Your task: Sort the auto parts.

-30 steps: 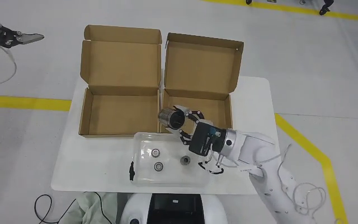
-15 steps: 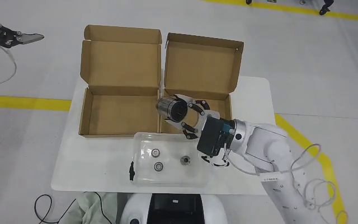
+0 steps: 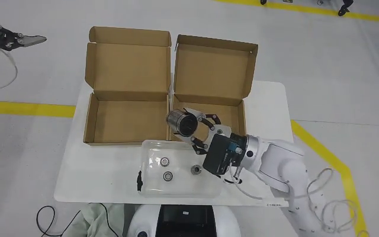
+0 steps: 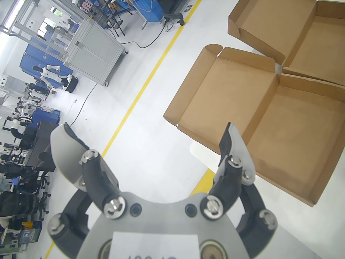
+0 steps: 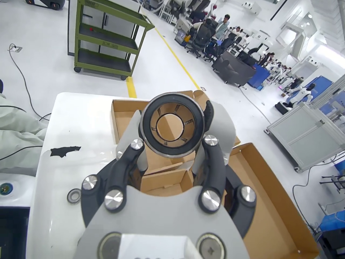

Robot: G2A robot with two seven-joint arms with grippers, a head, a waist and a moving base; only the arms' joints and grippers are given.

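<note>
Top view: the right gripper (image 3: 187,124) grasps a steel bearing (image 3: 179,121) by its outer rim, over the near left corner of the right cardboard box (image 3: 228,114). It looks heavy, rigid, smooth, likely slippery.

A white table (image 3: 267,99) stands on a pale floor crossed by a yellow line (image 3: 35,109). A pale green cloth (image 3: 95,217) lies off its near-left corner. Farther off in the hall stand a green cart (image 5: 107,44), a grey cabinet (image 4: 90,47) and office chairs (image 5: 198,43).
</note>
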